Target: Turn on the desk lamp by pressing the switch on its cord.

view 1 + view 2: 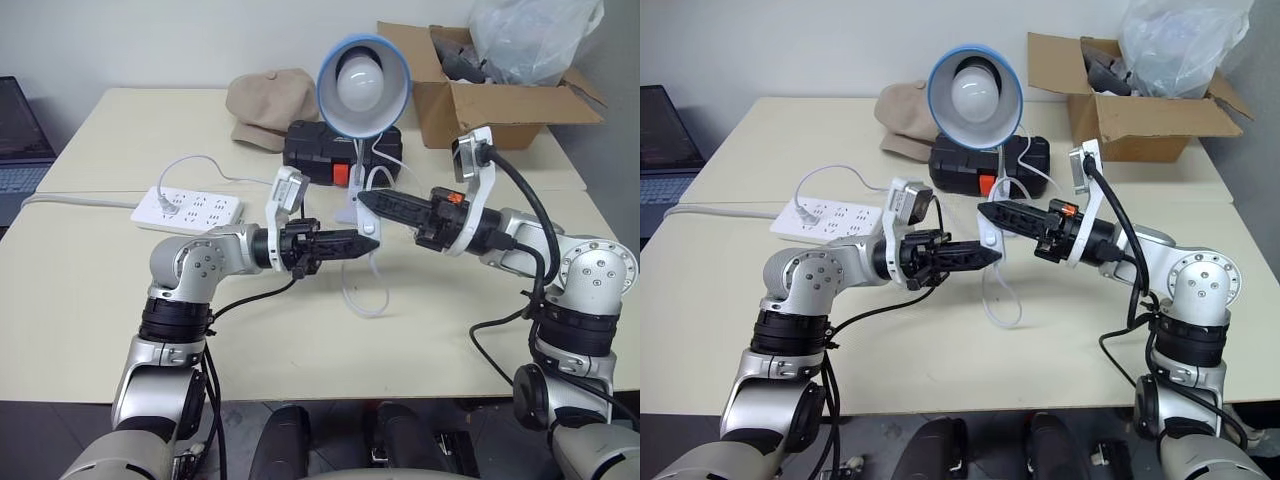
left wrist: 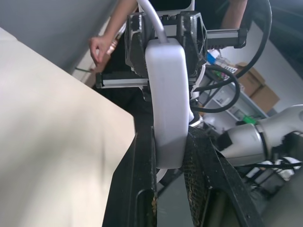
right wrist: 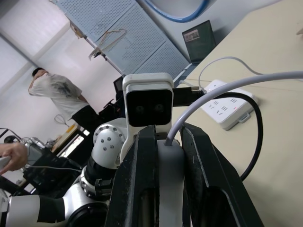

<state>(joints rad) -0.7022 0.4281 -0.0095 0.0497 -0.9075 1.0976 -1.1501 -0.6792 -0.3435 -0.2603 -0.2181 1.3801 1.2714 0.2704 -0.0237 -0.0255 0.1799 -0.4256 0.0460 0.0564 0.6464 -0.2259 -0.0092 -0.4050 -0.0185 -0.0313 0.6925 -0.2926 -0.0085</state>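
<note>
Currently, pressing step: small white oblong switch (image 2: pixel 164 109) clenched in both grippers, left (image 1: pixel 358 243) and right (image 1: pixel 372 205), fingers meeting at the light-blue bowl-shaded desk lamp's (image 1: pixel 362 85) six o'clock. Lamp unlit; next you likely squeeze the rocker.

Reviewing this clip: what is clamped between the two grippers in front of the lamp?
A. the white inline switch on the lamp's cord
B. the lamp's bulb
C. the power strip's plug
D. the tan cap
A: the switch sits between the left gripper fingers and the right gripper fingers, with the cord leaving it; the desk lamp stands behind.
</note>
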